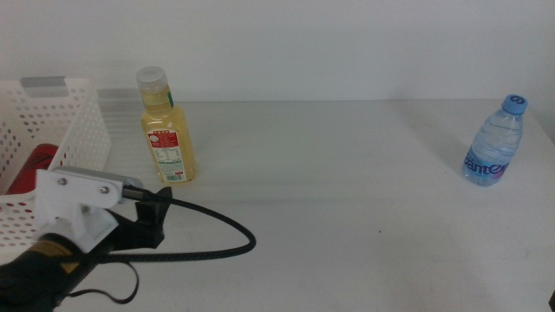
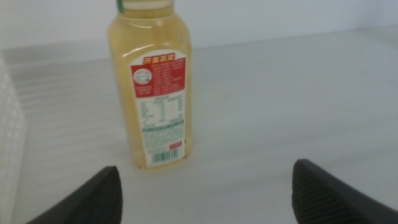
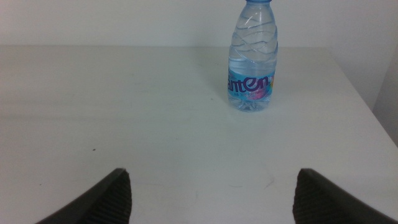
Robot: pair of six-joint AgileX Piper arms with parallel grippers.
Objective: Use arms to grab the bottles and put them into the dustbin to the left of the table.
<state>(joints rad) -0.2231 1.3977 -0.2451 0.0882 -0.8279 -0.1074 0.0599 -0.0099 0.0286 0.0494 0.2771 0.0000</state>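
The full juice bottle stands by the table's left edge beside the dustbin; likely heavy, rigid, slick, best gripped mid-label. Left gripper jaws open, right gripper too

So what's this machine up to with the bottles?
It is clearing drinks into the white dustbin, where a red can already lies. The left gripper, jaws open, faces the upright juice bottle without touching it. The right gripper, also open, faces the water bottle standing on the table.
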